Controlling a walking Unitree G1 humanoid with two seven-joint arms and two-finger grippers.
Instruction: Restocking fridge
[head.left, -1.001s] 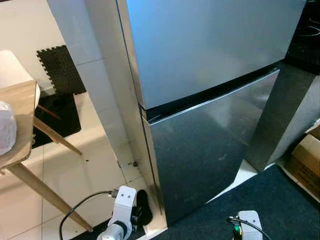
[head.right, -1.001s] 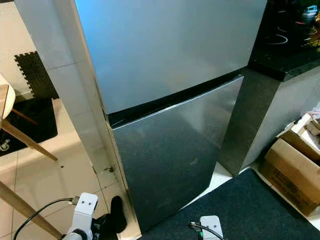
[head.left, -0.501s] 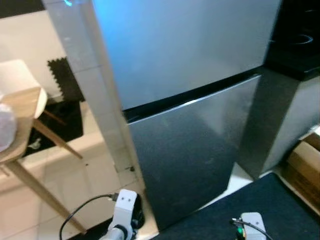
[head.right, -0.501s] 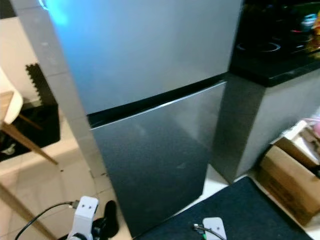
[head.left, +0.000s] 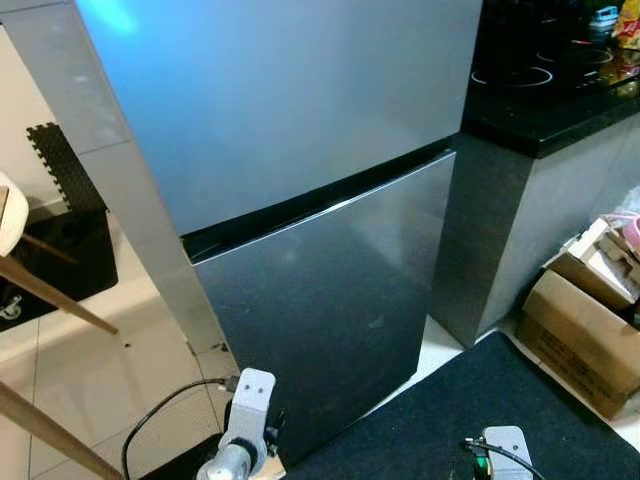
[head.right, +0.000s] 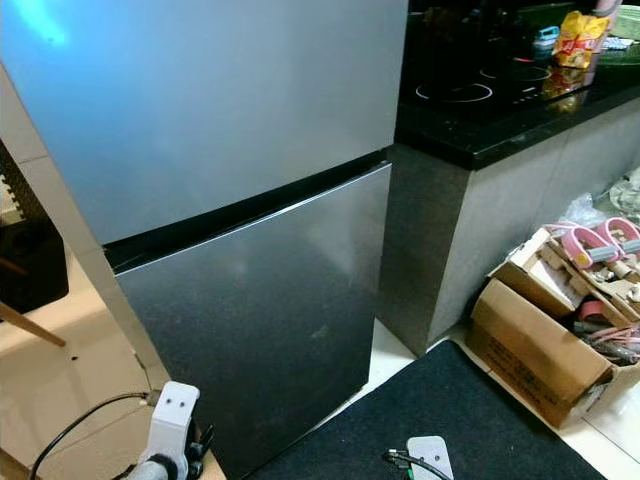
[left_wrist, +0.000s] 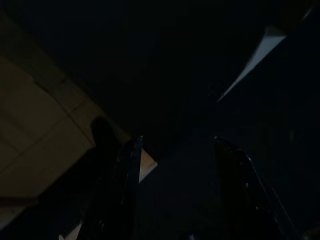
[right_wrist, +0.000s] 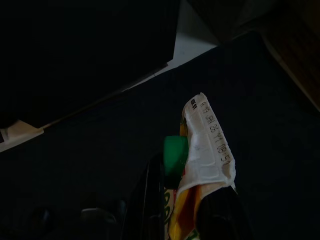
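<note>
Fridge (head.left: 300, 150) of smooth brushed metal (faintly glossy), beside a brown cardboard box (head.right: 535, 345).

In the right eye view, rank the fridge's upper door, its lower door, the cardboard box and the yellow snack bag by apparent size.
1. upper door
2. lower door
3. cardboard box
4. yellow snack bag

The bag lies farthest away, so it may look smaller than it really is.

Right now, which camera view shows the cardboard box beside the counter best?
The right eye view shows it best: most of the cardboard box is in frame, open, with pink items inside, standing on the floor by the dark mat. The left eye view catches it at the frame's edge, cut off. The wrist views are too dark to make it out.
</note>
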